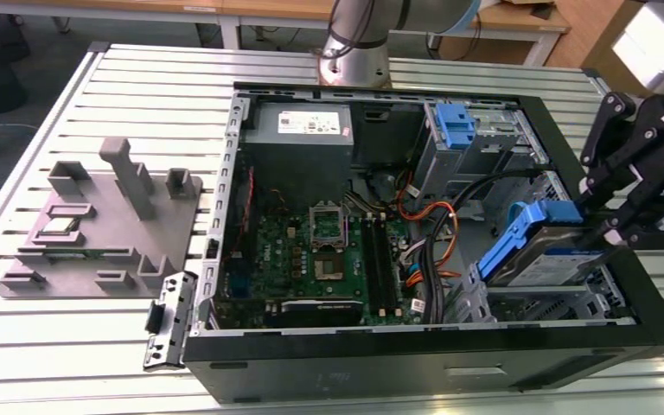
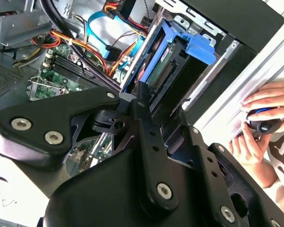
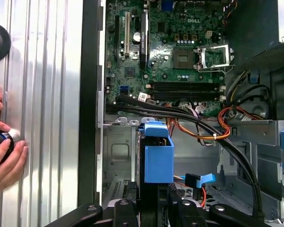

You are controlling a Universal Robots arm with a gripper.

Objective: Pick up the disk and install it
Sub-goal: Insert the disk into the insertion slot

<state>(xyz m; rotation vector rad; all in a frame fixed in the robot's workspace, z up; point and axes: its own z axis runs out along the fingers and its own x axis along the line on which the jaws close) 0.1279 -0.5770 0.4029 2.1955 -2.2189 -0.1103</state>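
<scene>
The disk (image 1: 545, 252), a silver drive with blue rails, hangs tilted over the drive bay at the open computer case's (image 1: 424, 354) corner, on the exterior view's right. My gripper (image 1: 604, 226) is shut on its outer end, black fingers on either side. In the first wrist view the disk's blue rail (image 3: 158, 161) stands on edge above the metal bay, with the gripper (image 3: 151, 208) just behind it. In the second wrist view the disk (image 2: 166, 64) sits beyond the fingers (image 2: 141, 97), its connector end facing the camera.
A grey power-supply box (image 1: 297, 124) and a lone blue latch (image 1: 453, 125) sit at the case's back. Motherboard (image 1: 321, 251) and loose cables (image 1: 448, 207) lie beside the bay. A grey fixture (image 1: 101, 216) stands on the table. A person's hand (image 3: 2, 146) rests near the case.
</scene>
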